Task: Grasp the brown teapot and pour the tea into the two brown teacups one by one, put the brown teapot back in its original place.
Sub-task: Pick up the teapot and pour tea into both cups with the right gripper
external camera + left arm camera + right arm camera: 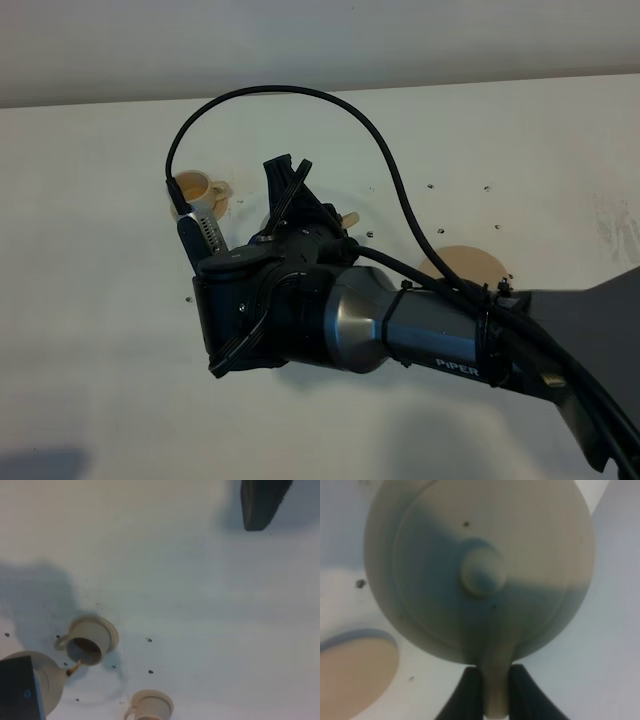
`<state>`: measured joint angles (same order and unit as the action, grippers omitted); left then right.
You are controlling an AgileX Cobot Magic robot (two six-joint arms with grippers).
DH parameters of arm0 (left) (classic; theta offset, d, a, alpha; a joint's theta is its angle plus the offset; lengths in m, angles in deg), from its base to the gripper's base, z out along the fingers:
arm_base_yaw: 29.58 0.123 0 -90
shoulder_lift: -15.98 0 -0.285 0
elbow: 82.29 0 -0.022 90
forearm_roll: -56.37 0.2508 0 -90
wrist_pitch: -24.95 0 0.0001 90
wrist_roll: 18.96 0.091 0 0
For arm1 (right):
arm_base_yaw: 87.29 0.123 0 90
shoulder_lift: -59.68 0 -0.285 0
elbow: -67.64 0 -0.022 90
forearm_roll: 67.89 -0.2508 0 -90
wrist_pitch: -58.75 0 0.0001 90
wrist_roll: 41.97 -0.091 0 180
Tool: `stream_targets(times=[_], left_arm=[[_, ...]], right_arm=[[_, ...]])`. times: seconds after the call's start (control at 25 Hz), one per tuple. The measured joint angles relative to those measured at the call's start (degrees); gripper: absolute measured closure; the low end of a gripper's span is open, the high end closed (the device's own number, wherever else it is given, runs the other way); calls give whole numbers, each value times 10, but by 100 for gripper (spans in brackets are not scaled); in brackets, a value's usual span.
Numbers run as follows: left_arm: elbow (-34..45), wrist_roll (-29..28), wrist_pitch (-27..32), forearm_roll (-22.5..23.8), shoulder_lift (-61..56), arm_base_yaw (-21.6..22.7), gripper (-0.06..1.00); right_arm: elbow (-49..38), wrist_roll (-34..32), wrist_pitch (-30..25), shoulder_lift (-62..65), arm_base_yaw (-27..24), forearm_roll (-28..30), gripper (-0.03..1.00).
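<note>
Squat, smooth tan ceramic teapot [480, 570], knobbed lid, loop handle clamped in right pincer [496, 692], spout at rim of round teacup [89, 639]; arm [430, 340] stretched in from 4 o'clock; left pincer [262, 502]: cannot tell.

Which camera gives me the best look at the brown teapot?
Right wrist: the brown teapot fills it, lid and knob up, handle clamped in the right gripper. Left wrist catches only part of its body and the spout by a teacup. Exterior high: the arm hides nearly all of it.

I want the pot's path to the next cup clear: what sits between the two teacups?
Left wrist view: only bare white table with small dark specks lies between the teacup at the brown teapot's spout and the other teacup.
</note>
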<state>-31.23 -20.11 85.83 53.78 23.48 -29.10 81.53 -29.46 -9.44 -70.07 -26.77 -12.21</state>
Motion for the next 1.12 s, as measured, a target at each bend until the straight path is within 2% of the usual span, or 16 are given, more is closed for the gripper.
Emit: stream_targets(times=[1.12], left_arm=[[0,0,0,0,0,0,40]], right_arm=[[0,21,-9,0,6,22,86]])
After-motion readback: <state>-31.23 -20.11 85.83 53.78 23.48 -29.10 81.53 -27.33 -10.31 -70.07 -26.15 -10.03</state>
